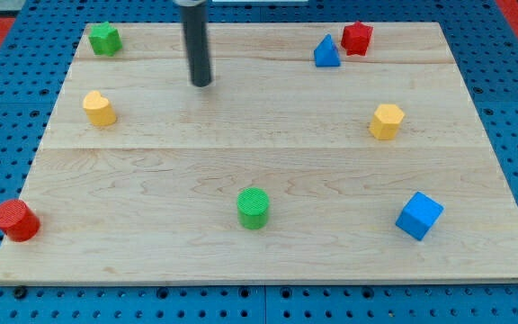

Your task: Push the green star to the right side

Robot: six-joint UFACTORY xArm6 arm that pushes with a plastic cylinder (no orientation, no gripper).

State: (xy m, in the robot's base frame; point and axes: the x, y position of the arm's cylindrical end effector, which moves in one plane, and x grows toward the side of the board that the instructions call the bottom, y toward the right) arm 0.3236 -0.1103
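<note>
The green star [105, 39] sits near the top left corner of the wooden board [268, 171]. My tip [202, 84] is at the end of the dark rod, to the right of the green star and a little below it, about a hand's width away and not touching it. No block touches the tip.
A yellow block [99, 108] lies below the green star. A blue triangle [326, 52] and a red block [357, 38] sit at the top right. A yellow hexagon [387, 121], a blue cube [418, 216], a green cylinder [253, 208] and a red cylinder [15, 220] lie elsewhere.
</note>
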